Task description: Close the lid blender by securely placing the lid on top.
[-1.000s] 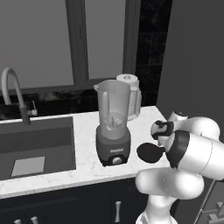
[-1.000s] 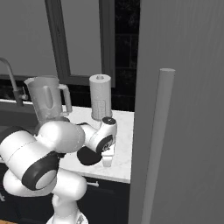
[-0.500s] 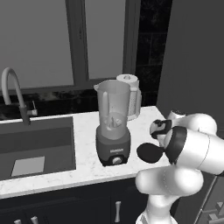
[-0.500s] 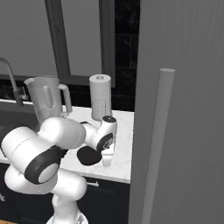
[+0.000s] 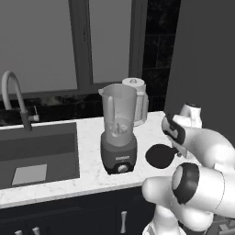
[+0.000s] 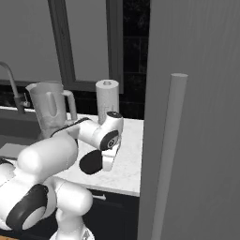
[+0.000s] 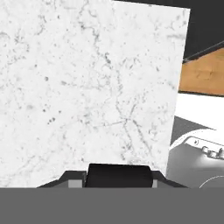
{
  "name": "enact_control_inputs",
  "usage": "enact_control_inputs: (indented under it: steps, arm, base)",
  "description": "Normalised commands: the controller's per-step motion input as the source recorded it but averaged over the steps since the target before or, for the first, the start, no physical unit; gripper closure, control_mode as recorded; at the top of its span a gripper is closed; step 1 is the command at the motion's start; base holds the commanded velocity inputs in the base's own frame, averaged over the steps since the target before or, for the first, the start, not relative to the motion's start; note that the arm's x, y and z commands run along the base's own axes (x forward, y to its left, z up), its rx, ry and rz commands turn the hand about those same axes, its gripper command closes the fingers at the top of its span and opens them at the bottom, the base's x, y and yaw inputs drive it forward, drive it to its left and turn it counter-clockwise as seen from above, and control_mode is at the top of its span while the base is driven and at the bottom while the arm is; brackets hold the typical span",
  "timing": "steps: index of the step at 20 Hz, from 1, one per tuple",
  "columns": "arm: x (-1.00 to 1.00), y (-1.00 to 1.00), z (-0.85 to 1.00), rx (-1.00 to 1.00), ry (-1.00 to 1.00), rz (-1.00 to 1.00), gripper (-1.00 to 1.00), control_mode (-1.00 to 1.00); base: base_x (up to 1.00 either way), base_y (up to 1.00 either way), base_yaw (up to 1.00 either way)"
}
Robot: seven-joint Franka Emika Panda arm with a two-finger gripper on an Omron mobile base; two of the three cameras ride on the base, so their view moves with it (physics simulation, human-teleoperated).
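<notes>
From my station I saw the claw [image 6: 107, 161] low over the white marble tabletop [image 5: 92, 172], near its right end, pointing downward. The lid [image 5: 160, 155], a flat black disc, sat right at the claw's tip; in the right base view the lid [image 6: 93, 163] lay just to the left of the white fingers, touching or very nearly touching them. In the hand view a black, tab-like piece of the lid [image 7: 119, 175] filled the space between the dark finger tips at the bottom edge, so I judged the claw to be pinching the lid by that tab. I could not tell whether the disc was resting on the tabletop or raised slightly above it.

The blender [image 5: 120, 133] stood upright on the tabletop to the left of the claw and lid, apart from both, its clear jar open at the top and its dark base with the round knob facing me. Behind it stood a white paper-towel roll [image 5: 137, 105], near the window. A sink [image 5: 36, 153] with a curved faucet [image 5: 13, 98] lay further left.
</notes>
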Motion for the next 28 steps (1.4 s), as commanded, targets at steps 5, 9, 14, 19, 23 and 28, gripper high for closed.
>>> enact_control_inputs:
  steps: [5, 9, 14, 19, 23, 28]
  arm:
    - [-0.33, 0.02, 1.0, 0.0, -0.02, -0.11, 1.0, -1.0]
    - [-0.28, 0.08, 1.0, 0.0, 0.0, -0.14, 1.0, -1.0]
    - [-0.54, 0.01, 1.0, 0.0, 0.0, -0.11, 1.0, -1.0]
    - [-0.62, 0.0, 1.0, 0.0, 0.0, -0.04, 1.0, -1.0]
    - [-0.46, 0.0, 1.0, 0.0, 0.0, -0.02, 1.0, -1.0]
    - [-0.28, 0.07, 1.0, 0.01, 0.02, 0.0, 1.0, -1.0]
  base:
    - [0.0, 0.0, 0.0]
    - [0.0, 0.0, 0.0]
    - [0.0, 0.0, 0.0]
    - [0.0, 0.0, 0.0]
    - [0.0, 0.0, 0.0]
    - [0.0, 0.0, 0.0]
